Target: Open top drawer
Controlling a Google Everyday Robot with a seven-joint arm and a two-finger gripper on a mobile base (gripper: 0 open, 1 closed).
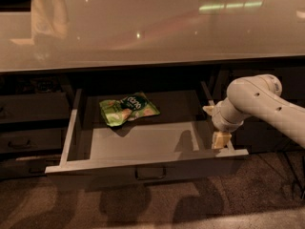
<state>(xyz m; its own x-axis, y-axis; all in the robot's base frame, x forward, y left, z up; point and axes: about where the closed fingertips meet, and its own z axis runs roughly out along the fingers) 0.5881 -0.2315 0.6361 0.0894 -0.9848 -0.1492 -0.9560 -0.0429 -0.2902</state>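
The top drawer stands pulled far out from under the glossy countertop, its pale grey tray exposed. A small dark loop handle sits at the middle of its front. A green snack bag lies at the back of the tray. My gripper hangs at the drawer's right side wall, near the front right corner, below the white arm that reaches in from the right. It points downward, away from the handle.
Narrower drawer fronts with like handles sit shut at the left. The beige countertop overhangs the drawer. A dark cabinet front lies behind the arm. Speckled brown floor spreads in front.
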